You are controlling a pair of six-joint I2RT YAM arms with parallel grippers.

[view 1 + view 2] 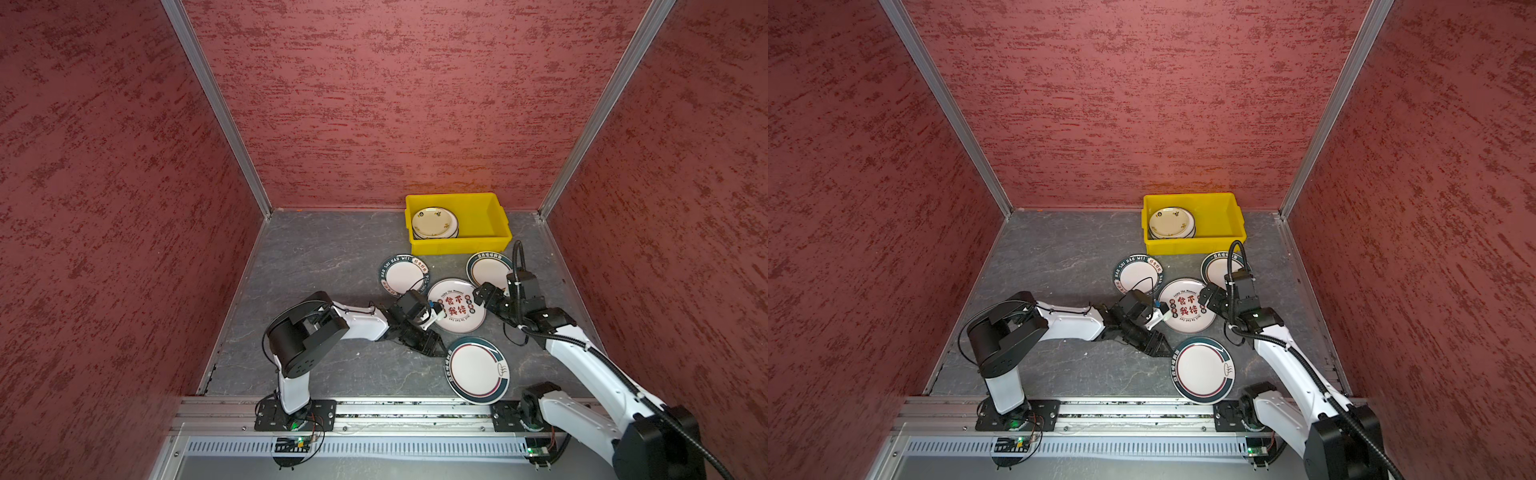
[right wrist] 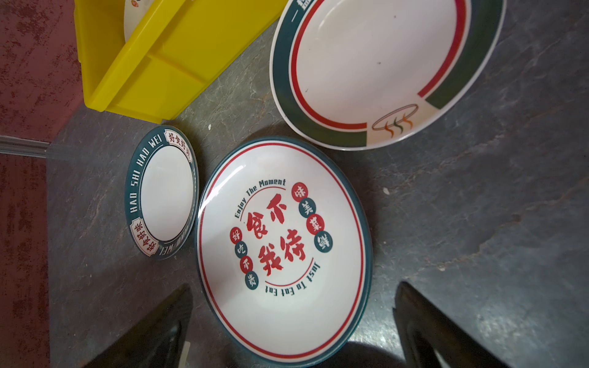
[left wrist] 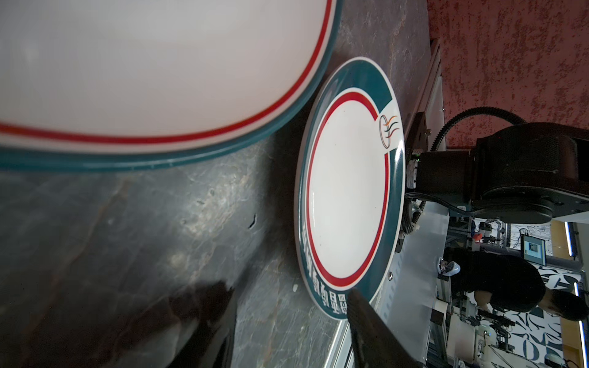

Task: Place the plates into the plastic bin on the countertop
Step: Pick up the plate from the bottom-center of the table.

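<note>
Now: your left tool [image 1: 438, 349], jaws apart, sits at the rim of the near teal-rimmed plate [image 1: 478, 370]. Right tool [image 1: 481, 294] gapes wide above the red-character plate [image 1: 456, 305]. Cream plates [image 1: 434, 222] lie stacked in the yellow bin [image 1: 457, 246]; four others on the desk [image 1: 324, 266].

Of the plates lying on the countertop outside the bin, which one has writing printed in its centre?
The plate with large red characters, in the middle of the group. The rest have blank white centres, decorated only around the rim.
</note>
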